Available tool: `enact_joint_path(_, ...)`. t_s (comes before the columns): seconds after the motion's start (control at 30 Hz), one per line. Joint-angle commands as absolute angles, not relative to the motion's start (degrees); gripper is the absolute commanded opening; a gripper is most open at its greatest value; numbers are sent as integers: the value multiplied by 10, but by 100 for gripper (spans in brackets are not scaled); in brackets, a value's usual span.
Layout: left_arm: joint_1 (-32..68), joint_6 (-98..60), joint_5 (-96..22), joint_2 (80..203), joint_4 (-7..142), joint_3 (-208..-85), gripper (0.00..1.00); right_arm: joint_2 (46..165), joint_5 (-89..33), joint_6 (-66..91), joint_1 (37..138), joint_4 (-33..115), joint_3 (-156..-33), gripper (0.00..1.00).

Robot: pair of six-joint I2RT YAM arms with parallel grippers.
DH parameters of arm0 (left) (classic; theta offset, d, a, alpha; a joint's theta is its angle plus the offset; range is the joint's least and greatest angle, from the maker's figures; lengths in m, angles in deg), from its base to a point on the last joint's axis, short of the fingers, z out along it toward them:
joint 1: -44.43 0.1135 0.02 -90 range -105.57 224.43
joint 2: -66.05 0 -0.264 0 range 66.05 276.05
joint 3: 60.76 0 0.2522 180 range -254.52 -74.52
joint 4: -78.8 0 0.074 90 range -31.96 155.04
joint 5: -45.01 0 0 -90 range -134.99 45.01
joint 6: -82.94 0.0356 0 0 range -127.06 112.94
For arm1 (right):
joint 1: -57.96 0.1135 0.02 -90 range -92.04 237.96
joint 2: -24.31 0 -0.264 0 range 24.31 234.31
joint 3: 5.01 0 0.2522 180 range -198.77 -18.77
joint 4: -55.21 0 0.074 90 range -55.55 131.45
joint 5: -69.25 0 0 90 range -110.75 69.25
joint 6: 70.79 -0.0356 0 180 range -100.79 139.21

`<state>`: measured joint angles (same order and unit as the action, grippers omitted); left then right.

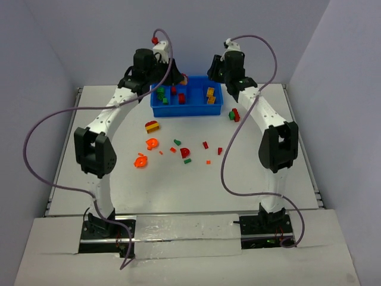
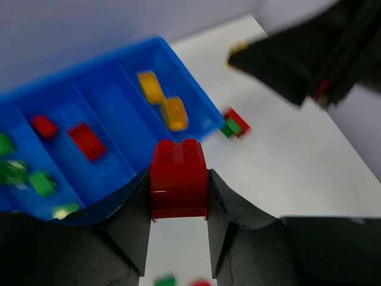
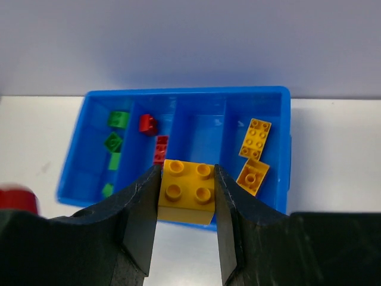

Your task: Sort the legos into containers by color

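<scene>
My left gripper (image 2: 178, 182) is shut on a red lego (image 2: 178, 173), held above the near wall of the blue tray (image 2: 113, 110). My right gripper (image 3: 187, 196) is shut on a yellow four-stud lego (image 3: 187, 190), just in front of the tray (image 3: 199, 128). Of the four containers, the leftmost holds green legos (image 3: 118, 118), the second red ones (image 3: 147, 124), the third looks bare, and the rightmost holds yellow ones (image 3: 255, 138). Loose legos lie on the table: a yellow and red arch (image 1: 152, 126), orange curved pieces (image 1: 152, 143), a red curved piece (image 1: 185, 152), and small bits.
A red and green pair (image 1: 234, 114) lies right of the tray (image 1: 186, 111). Both arms reach toward the tray's near side. In the left wrist view the right arm (image 2: 309, 59) shows as a dark blur. The walls stand close behind the tray.
</scene>
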<state>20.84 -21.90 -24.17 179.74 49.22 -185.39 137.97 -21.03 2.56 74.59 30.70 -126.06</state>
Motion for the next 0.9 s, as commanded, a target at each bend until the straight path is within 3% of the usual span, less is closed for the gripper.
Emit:
enact_joint_path(0.0, 233, -195, -292, 1893, 501, -1940, 0, 1428, -182, 78, 748, 411, -1284, 0)
enact_joint_path(0.33, 239, -191, -302, 1959, 598, -1951, 2, 1570, -177, 110, 744, 452, -1379, 0)
enact_joint_path(0.5, 241, -195, -303, 1972, 609, -1949, 2, 1597, -182, 109, 742, 465, -1395, 18)
enact_joint_path(0.63, 244, -199, -302, 1975, 613, -1948, 3, 1616, -175, 110, 742, 459, -1409, 20)
enact_joint_path(0.73, 245, -202, -301, 1976, 616, -1948, 3, 1625, -169, 112, 742, 456, -1415, 33)
enact_joint_path(0.8, 247, -201, -302, 1977, 617, -1948, 3, 1633, -166, 112, 742, 453, -1421, 54)
enact_joint_path(0.87, 248, -201, -303, 1977, 617, -1946, 4, 1638, -164, 113, 743, 451, -1426, 63)
